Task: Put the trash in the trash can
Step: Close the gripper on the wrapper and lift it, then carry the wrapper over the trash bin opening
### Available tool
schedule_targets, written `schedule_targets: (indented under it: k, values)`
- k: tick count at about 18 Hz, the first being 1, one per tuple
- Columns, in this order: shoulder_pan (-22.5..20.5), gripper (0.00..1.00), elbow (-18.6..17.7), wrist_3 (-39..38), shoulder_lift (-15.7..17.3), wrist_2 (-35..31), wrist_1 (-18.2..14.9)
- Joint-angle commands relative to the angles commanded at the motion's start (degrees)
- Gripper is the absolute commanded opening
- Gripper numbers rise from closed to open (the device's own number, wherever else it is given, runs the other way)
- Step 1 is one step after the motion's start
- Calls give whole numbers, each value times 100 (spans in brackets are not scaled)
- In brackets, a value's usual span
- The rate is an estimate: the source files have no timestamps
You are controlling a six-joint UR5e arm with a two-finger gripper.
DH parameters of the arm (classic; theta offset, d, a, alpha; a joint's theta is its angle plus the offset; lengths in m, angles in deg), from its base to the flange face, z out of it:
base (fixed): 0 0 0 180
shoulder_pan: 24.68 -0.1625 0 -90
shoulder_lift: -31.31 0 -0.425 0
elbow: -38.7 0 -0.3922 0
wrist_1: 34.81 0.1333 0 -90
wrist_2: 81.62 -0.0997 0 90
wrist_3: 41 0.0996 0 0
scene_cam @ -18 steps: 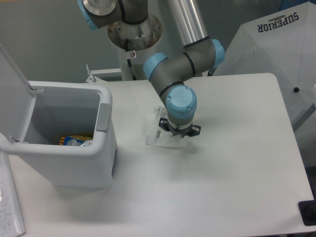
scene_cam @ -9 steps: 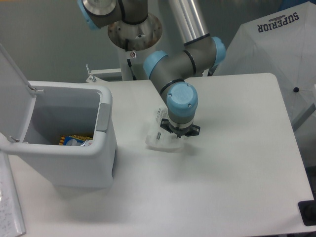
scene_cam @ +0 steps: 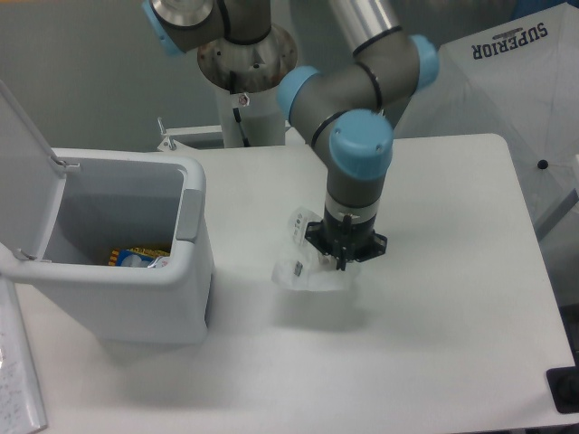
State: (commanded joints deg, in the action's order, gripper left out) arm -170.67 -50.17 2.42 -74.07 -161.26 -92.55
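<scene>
Claw (scene_cam: 345, 260): mine, pointing down over the desk (scene_cam: 434, 298); clamped on one edge of the wrapper, as far as I can judge, since my wrist hides the fingertips.
Wrapper (scene_cam: 306, 269): crumpled clear plastic, hanging to the bin side of my claw, lifted off the desk with a soft shadow beneath.
Trash can (scene_cam: 185, 271): well apart to the side, lid (scene_cam: 23, 172) standing open, coloured litter (scene_cam: 136, 258) already inside.
Risk, slip: thin grip on limp film; a quick swing could shake it loose short of the bin.
Risk, snag: dangling part could catch the rim if I carry it low.
Risk, cling: film may stick to my fingers at release.
</scene>
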Motion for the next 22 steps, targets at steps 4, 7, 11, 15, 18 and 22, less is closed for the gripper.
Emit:
schedule_targets:
  k: [4, 7, 11, 15, 18, 22]
  values:
    - [-202, 0, 379, -245, 325, 922, 9]
    - [-264, 0, 476, -404, 606, 1599, 88]
    - [-203, 0, 547, -791, 1045, 2189, 97]
    - [-106, 0, 275, -818, 1476, 3138, 97]
    - [253, 0, -6, -818, 1653, 3245, 105]
    - [667, 0, -542, -791, 1679, 3227, 411]
